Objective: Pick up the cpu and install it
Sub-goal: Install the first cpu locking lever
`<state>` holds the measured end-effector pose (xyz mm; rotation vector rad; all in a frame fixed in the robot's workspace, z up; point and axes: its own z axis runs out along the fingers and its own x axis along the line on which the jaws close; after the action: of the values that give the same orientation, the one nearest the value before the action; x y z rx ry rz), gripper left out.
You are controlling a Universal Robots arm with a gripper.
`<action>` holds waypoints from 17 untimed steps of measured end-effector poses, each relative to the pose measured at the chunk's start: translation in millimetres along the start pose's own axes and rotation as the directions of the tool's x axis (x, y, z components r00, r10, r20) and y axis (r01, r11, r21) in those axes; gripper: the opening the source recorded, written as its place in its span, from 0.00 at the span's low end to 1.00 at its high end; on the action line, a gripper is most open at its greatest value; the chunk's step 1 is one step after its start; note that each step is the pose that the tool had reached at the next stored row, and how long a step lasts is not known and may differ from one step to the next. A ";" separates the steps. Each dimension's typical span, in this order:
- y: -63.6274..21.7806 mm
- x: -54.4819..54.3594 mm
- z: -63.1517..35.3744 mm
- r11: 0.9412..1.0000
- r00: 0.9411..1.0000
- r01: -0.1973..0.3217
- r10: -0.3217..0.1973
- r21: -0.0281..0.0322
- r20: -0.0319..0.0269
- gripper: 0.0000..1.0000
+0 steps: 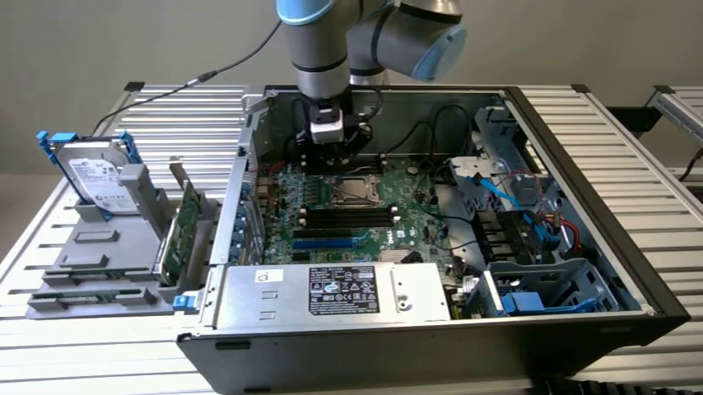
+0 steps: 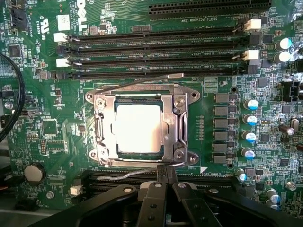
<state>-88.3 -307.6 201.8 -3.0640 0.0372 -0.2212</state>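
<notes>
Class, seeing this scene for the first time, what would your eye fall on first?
The open computer case dominates, the arm hanging down into it. In the wrist view the silver cpu glares from its socket on the green motherboard, the shut end effector right beside the socket frame. A hard drive stands on edge outside the case, on the exterior view's left.

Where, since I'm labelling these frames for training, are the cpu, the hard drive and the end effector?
cpu (image 2: 139, 127): wrist view, middle of its silver metal top.
hard drive (image 1: 97, 177): exterior view, on its white label.
end effector (image 2: 166, 173): wrist view, where its shut fingertips meet.
</notes>
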 end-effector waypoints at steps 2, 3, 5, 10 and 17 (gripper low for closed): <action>-0.4 0.2 0.8 1.000 1.000 0.000 0.000 0.000 0.000 0.11; -0.6 0.2 1.0 1.000 1.000 0.000 0.000 0.000 0.001 0.11; -0.9 0.3 1.5 1.000 1.000 0.000 0.000 0.000 0.002 0.11; -1.3 0.4 2.7 1.000 1.000 0.000 0.000 0.000 0.005 0.11; -2.6 1.7 4.1 1.000 1.000 -0.001 0.001 0.000 0.010 0.11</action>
<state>-86.0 -304.8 198.2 -3.0648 0.0375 -0.2059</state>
